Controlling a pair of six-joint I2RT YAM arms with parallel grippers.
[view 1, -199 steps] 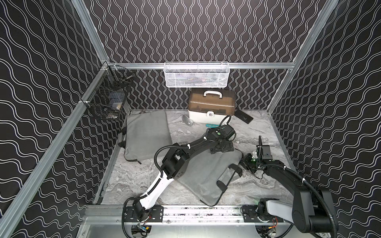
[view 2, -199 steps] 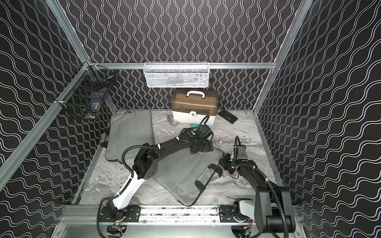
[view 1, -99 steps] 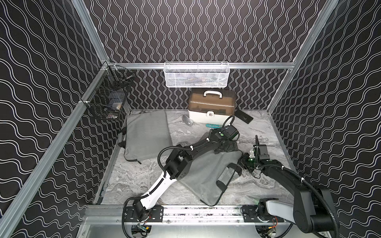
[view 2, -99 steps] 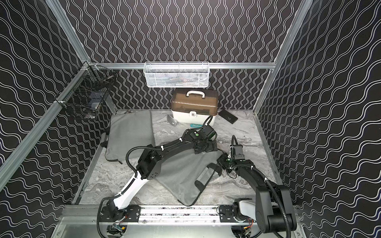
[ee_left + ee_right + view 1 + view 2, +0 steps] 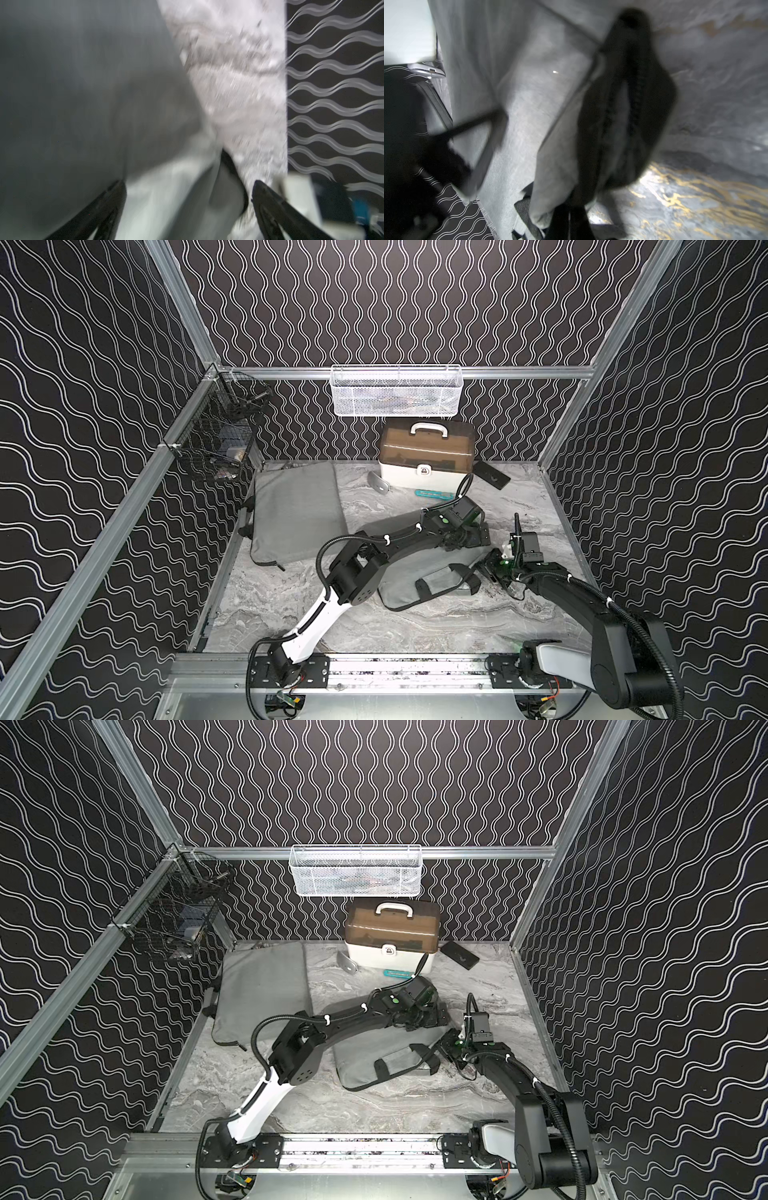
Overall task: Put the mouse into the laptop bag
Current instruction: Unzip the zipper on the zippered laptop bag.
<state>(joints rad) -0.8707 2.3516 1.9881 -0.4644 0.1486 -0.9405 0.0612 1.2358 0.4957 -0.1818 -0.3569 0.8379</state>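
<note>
The grey laptop bag [image 5: 409, 578] [image 5: 374, 1052] with black handles lies mid-table. My right gripper [image 5: 487, 568] [image 5: 444, 1050] [image 5: 570, 214] is shut on the bag's right edge beside its dark zipper mouth [image 5: 623, 104]. My left gripper [image 5: 471, 536] [image 5: 432, 1017] [image 5: 188, 185] hangs open over the bag's far right corner, nothing gripped; the wrist view is blurred. A flat silvery mouse [image 5: 379, 485] [image 5: 347, 963] [image 5: 425, 70] lies on the table left of the toolbox, apart from both grippers.
A white toolbox with a brown lid [image 5: 426, 456] stands at the back, a black flat case [image 5: 492, 475] to its right, a teal strip [image 5: 432, 492] before it. A second grey bag [image 5: 295, 510] lies at the left. Wire baskets [image 5: 395, 389] [image 5: 220, 443] hang on the walls.
My left gripper has moved to the right across the bag, toward the right gripper. The right gripper has shifted slightly left, and the bag's near edge has drawn back from the front.
</note>
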